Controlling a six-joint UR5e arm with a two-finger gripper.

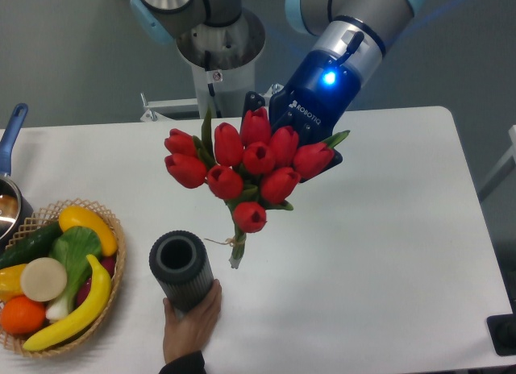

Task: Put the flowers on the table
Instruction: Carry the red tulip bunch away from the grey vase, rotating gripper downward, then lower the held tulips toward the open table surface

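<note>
1. Camera view is showing the end effector [278, 120] pinching the flowers [246, 168], holding them up above the worktop [387, 229]
2. A hand [192, 330] is gripping the black vase [182, 271], maybe moving it aside

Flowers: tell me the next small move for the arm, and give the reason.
Probably lower the flowers toward the bare table to the right. The end effector holds the bunch in the air, stem ends hanging near the dark vase, which a hand grips, so moving right avoids both.
</note>
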